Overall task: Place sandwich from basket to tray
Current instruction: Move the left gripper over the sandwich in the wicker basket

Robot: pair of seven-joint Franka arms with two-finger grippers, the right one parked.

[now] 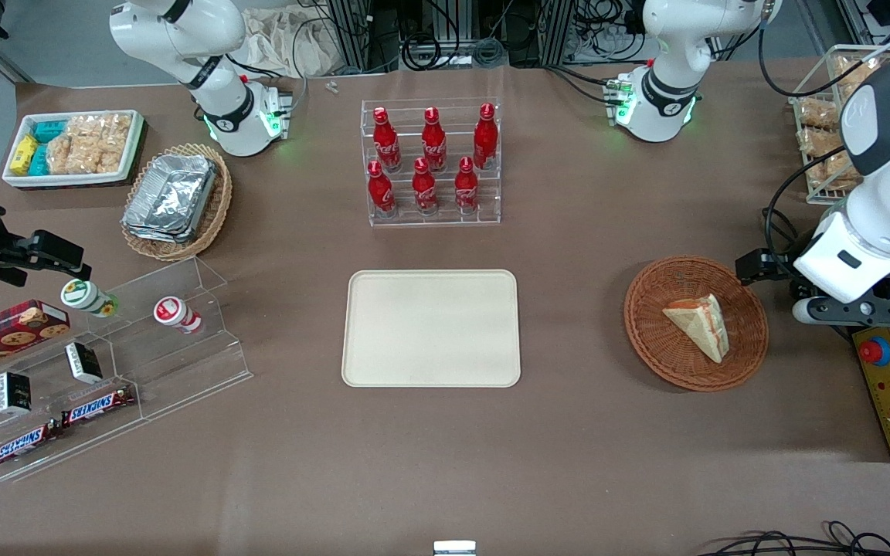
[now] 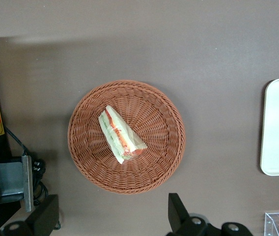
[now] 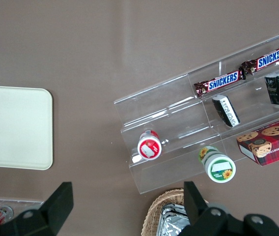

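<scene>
Right now your sandwich (image 1: 698,324) lies in the basket (image 1: 650,340), resting on its side near the middle of the weave, filling edge showing. That basket sits on the table (image 1: 568,432) toward the working arm's end, well apart from the tray (image 1: 431,327), which lies flat at the table's middle, nearer the front camera than the rack of bottles (image 1: 431,164). Your gripper (image 2: 112,219) hangs above the table just beside the basket's rim, at the table's working-arm edge, touching nothing. Its fingers (image 2: 179,211) stand wide apart, with the basket and sandwich in plain sight between and past them in the wrist view.
</scene>
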